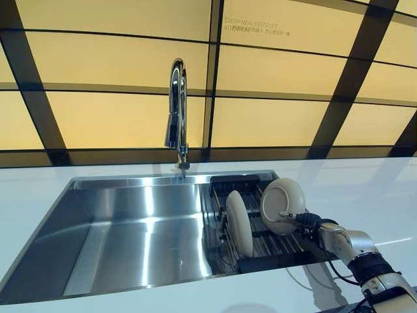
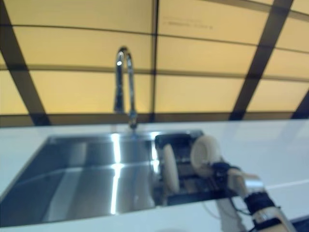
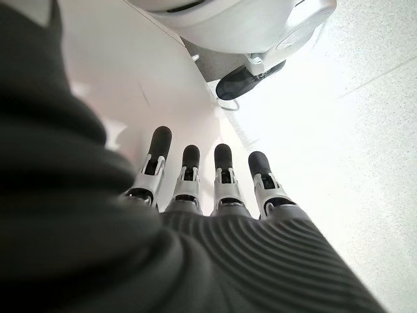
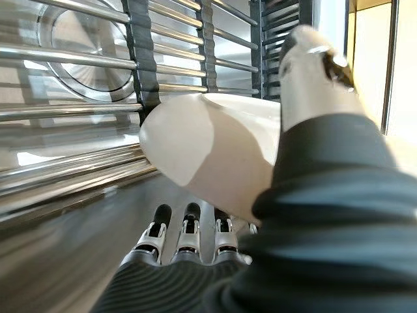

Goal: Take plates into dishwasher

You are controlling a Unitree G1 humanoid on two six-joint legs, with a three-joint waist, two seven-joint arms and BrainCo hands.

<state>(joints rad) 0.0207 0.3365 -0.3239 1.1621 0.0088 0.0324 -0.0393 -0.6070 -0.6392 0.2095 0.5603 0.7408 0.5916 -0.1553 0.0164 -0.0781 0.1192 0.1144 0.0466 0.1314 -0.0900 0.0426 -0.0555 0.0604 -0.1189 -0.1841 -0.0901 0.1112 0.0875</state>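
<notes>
Right hand [image 1: 305, 219] grips a plate [image 1: 283, 205] over the rack [image 1: 260, 242]. Another plate [image 1: 238, 223] stands at its 9 o'clock; faucet [image 1: 176, 111] behind. Left hand [image 3: 215, 176] hangs, fingers straight.

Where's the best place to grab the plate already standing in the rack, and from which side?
Take the standing plate by its top rim, coming from above. It stands on edge in the rack in the sink, so only the upper rim is free. The right hand already holds another plate beside it.
</notes>
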